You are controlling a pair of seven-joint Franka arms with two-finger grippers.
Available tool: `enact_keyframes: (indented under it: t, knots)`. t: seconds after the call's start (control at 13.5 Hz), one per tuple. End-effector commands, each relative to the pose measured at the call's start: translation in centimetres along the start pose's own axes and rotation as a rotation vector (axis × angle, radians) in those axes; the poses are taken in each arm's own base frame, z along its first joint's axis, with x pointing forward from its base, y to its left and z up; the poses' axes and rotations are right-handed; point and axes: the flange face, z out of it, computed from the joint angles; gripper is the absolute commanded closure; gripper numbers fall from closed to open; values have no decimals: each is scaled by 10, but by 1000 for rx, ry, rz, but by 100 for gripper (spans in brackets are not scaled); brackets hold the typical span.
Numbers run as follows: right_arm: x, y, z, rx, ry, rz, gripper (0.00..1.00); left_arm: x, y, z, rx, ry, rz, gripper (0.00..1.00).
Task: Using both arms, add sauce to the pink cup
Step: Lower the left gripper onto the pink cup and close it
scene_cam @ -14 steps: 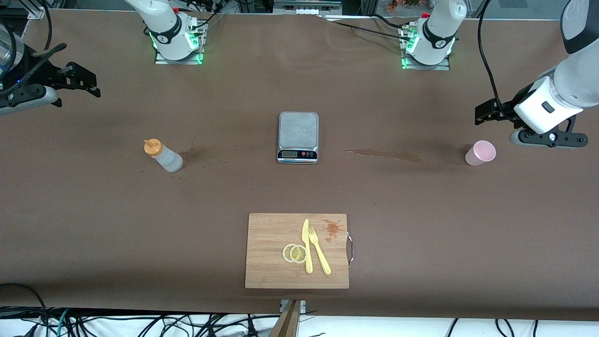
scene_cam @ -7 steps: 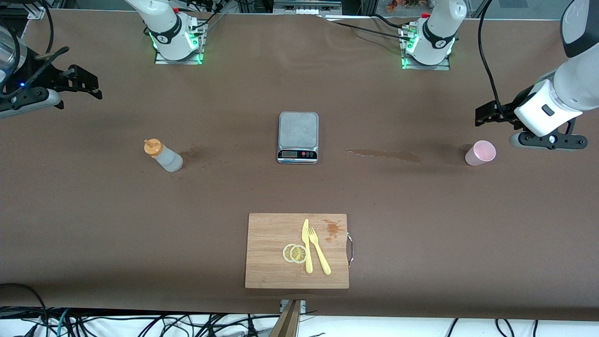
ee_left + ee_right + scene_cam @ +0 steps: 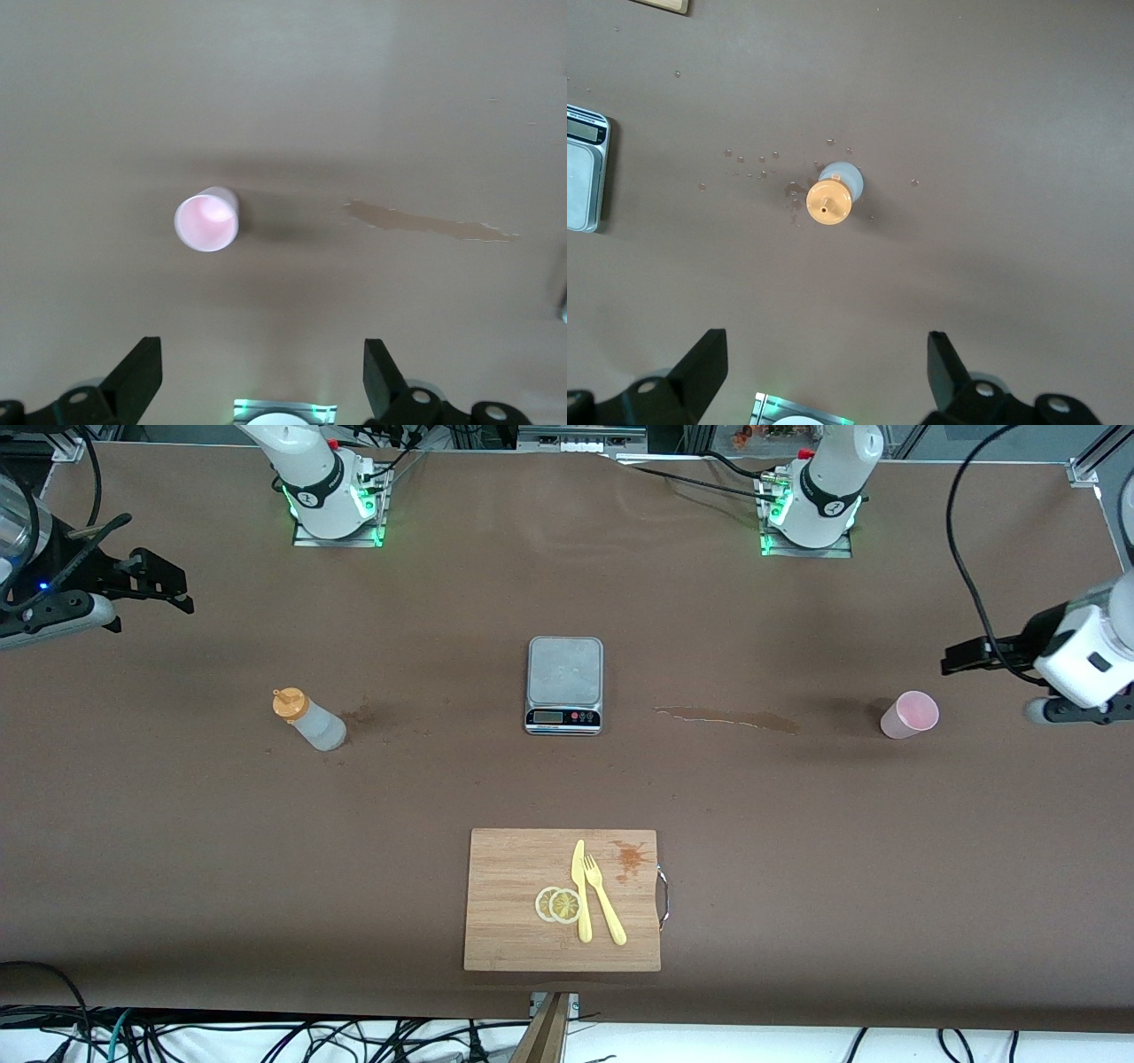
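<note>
The pink cup (image 3: 909, 715) stands upright on the bench (image 3: 443, 797) at the right of the frame, empty as far as the left wrist view shows, with a brownish wet streak (image 3: 726, 718) between it and the scale (image 3: 565, 685) at centre. The squeeze bottle (image 3: 308, 720) stands upright at the left of the frame, orange cap (image 3: 829, 203) up, with small droplets on the bench around it. Neither has been picked up yet.

The left gripper (image 3: 261, 381) hangs at the right edge of the frame, above the bench just beside the cup, fingers spread wide and holding nothing. The right gripper (image 3: 824, 376) hangs at the upper left edge, well apart from the bottle, likewise spread and empty.

The step in hand looks like the approach. To do it well, each gripper should centre over its object before descending: the cup sits off toward one finger in the left wrist view, so that arm needs to shift sideways first. Grip the cup low and lightly so the thin plastic neither tips nor buckles; take the bottle around its body, below the cap, without squeezing early
</note>
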Motion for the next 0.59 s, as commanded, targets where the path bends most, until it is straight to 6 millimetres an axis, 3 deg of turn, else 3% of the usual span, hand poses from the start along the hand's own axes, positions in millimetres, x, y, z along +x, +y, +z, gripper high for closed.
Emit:
enact_keyframes:
  t: [0.0, 0.22, 0.37, 0.52]
  knots:
    - [-2, -1, 0, 12, 10, -16, 0, 3, -5, 26, 46, -14, 24, 0]
    - [-2, -1, 2, 13, 7, -16, 0, 15, -21, 90, 36, -16, 107, 0]
    - [-2, -1, 2, 12, 12, -16, 0, 14, -23, 135, 56, -24, 127, 0]
    - [-2, -1, 2, 11, 13, -15, 0, 10, -27, 165, 119, -38, 156, 0]
